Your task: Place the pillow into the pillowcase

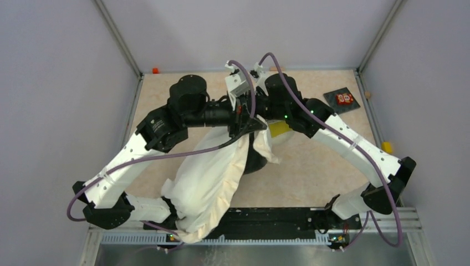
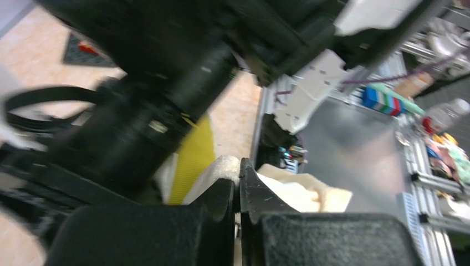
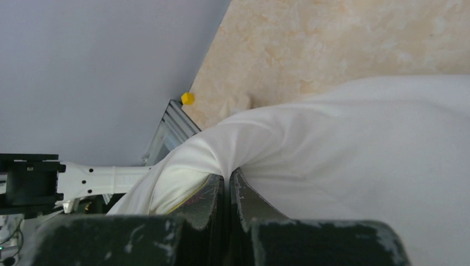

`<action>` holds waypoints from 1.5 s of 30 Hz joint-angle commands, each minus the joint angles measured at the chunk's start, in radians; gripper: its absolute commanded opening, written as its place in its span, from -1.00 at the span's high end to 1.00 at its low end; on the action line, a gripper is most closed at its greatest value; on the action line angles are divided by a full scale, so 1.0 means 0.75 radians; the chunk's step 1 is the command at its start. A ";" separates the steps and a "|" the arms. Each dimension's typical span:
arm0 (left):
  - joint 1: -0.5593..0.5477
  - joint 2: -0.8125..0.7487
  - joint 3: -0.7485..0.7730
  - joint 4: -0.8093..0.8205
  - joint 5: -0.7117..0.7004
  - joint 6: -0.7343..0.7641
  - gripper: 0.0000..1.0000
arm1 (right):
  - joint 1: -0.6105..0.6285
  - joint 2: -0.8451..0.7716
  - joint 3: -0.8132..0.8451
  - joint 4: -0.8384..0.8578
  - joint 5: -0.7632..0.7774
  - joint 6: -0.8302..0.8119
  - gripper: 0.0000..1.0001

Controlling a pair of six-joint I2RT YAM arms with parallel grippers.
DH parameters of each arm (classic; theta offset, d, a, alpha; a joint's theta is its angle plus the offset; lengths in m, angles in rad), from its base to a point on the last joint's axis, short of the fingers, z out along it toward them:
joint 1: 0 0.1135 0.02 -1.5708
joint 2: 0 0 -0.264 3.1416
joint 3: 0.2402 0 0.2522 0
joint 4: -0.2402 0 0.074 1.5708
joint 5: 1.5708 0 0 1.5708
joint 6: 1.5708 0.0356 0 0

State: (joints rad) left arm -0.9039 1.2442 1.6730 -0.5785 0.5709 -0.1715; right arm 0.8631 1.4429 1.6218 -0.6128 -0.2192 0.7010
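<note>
The pillowcase (image 1: pixel 208 180), cream with a frilly border, hangs from the two grippers at the table's middle down to the near edge. Of the pillow I see only a yellow band (image 1: pixel 279 128) and a bit of white beside the right arm. That yellow band (image 2: pixel 194 158) also shows in the left wrist view. My left gripper (image 1: pixel 243 121) is shut on a cream fold of the pillowcase (image 2: pixel 227 166). Close beside it, my right gripper (image 1: pixel 260 115) is shut on smooth white pillowcase cloth (image 3: pixel 343 144), and a thin yellow edge (image 3: pixel 194 194) peeks out under that cloth.
A dark card with a red sticker (image 1: pixel 343 98) lies at the back right. A yellow cube (image 1: pixel 386 147) sits by the right wall, a small orange piece (image 1: pixel 155 70) in the back left corner. Metal frame rails (image 1: pixel 260 237) run along the near edge.
</note>
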 commanded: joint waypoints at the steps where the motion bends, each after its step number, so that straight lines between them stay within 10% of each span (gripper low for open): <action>1: 0.057 0.075 0.158 0.191 -0.277 -0.021 1.00 | 0.020 -0.111 -0.055 0.165 0.029 0.120 1.00; 11: 0.645 0.261 0.116 0.147 -0.188 -0.359 1.00 | 0.030 -0.144 -0.098 0.016 0.301 0.031 1.00; 23: 0.854 0.716 0.209 0.229 0.093 -0.404 0.93 | -0.191 0.222 0.097 -0.029 0.224 -0.071 1.00; 37: 0.620 0.698 0.352 0.260 -0.279 -0.283 -0.94 | -0.606 0.507 -0.081 0.194 0.118 -0.141 0.98; 45: 0.491 0.383 -0.193 0.267 -0.672 -0.303 -0.94 | -0.697 0.575 0.074 0.065 0.336 -0.283 -0.28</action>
State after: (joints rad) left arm -0.5041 1.6413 1.6878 -0.3912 0.2409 -0.4118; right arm 0.3367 1.8759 1.5715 -0.5255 -0.0826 0.5694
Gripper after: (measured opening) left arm 0.975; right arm 0.591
